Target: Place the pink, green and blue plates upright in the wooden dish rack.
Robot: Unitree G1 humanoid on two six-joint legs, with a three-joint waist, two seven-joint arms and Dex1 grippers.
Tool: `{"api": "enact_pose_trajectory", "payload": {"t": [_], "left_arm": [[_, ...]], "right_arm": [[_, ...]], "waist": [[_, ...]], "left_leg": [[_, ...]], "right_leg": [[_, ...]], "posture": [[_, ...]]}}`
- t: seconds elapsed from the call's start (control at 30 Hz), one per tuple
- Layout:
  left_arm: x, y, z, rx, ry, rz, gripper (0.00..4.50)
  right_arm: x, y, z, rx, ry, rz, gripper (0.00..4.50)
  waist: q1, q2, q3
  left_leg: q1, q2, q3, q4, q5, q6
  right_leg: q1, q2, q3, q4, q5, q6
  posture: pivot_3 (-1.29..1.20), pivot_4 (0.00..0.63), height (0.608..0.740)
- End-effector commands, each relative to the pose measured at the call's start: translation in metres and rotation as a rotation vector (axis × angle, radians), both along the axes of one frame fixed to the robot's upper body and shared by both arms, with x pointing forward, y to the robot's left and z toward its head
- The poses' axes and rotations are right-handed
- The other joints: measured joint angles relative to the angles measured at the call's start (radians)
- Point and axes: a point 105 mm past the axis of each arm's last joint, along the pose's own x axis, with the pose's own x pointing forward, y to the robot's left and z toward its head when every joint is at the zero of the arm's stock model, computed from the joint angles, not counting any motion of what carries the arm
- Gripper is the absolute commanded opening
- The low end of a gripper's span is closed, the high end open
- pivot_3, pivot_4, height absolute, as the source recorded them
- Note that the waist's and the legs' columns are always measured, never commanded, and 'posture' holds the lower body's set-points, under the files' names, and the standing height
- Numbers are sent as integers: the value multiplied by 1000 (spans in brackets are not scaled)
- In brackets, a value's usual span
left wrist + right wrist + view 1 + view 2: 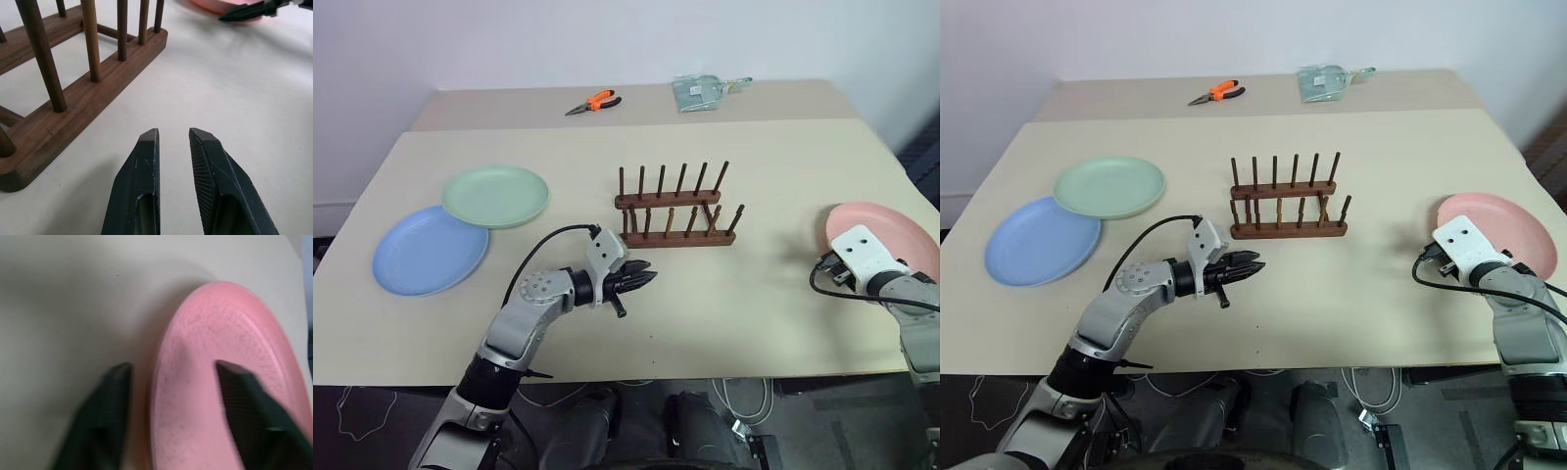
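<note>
Two claws work over the table point(754, 313). The right claw point(173, 374) is spread, one finger point(242, 396) above the pink plate point(220, 362) and the other outside its rim, nothing pinched. That plate lies flat near the table's right edge. The left claw point(641, 279) hangs just in front of the rack point(675, 208), fingers a narrow gap apart, empty. Well to the left, the green plate point(496, 195) overlaps the blue plate point(426, 250), both flat. The rack's pegs hold nothing.

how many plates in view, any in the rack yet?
3, none in the wooden dish rack. Blue plate lies flat at the table's left, green plate overlaps its rim, pink plate lies flat at the right, by the right gripper.
</note>
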Motion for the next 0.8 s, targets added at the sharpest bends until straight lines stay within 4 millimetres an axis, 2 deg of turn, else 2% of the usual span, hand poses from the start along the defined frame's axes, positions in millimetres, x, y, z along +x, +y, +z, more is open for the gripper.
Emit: {"api": "enact_pose_trajectory", "payload": {"t": [0.03,0.07,0.13,0.23,0.3,0.37,0.43,0.5,0.6,0.67,0.8], "left_arm": [[-4,-3,12,-22,-36,-15,923],[-5,-2,11,-21,-36,-15,923],[-6,0,11,-19,-38,-9,923],[-4,9,11,-21,-42,22,923],[-3,16,13,-43,-34,43,923],[-3,24,12,-48,-29,58,923],[-4,29,11,-41,-30,65,923],[-4,32,10,-34,-33,69,923],[-2,33,12,-37,-42,77,923],[-1,33,14,-40,-48,82,923],[-2,31,15,-44,-53,83,923]], "right_arm": [[2,-7,2,6,-16,-47,396],[4,-7,3,8,-20,-46,25],[8,-2,14,10,-60,-36,25],[20,18,53,21,-213,66,25],[25,39,87,122,-356,153,25],[22,76,135,404,-523,314,25],[11,108,167,659,-586,482,25],[-1,134,185,852,-582,618,25],[-17,168,198,1062,-532,782,25],[-22,182,201,1150,-497,842,25],[-18,186,199,1232,-466,820,25]], "waist": [[1,0,0],[0,0,0],[-1,0,0],[-4,1,1],[-6,3,2],[-10,5,5],[-9,6,5],[-1,5,5],[14,2,5],[24,2,5],[25,2,5]], "left_leg": [[0,0,0,0,0,0],[0,0,0,0,0,1],[0,0,1,0,0,1],[0,0,1,-1,0,1],[0,0,2,-1,0,1],[0,1,4,-2,0,1],[0,1,5,-2,0,1],[0,1,4,-3,0,2],[-1,1,4,-5,-2,4],[-1,1,5,-5,-3,6],[-4,-1,7,-5,-3,7]], "right_leg": [[0,0,0,0,0,0],[0,0,0,0,0,0],[0,0,0,0,0,0],[-1,0,1,0,0,1],[-2,0,2,1,0,1],[-3,1,5,1,0,1],[-4,1,6,1,0,1],[-4,1,6,0,0,1],[-4,1,6,-1,0,1],[-4,1,7,-3,0,1],[-8,-2,8,-3,0,1]], "posture": [[0,150,729],[0,150,729],[0,150,729],[0,150,729],[0,150,729],[0,150,729],[0,150,729],[0,150,729],[0,150,729],[0,150,729],[0,150,729]]}}
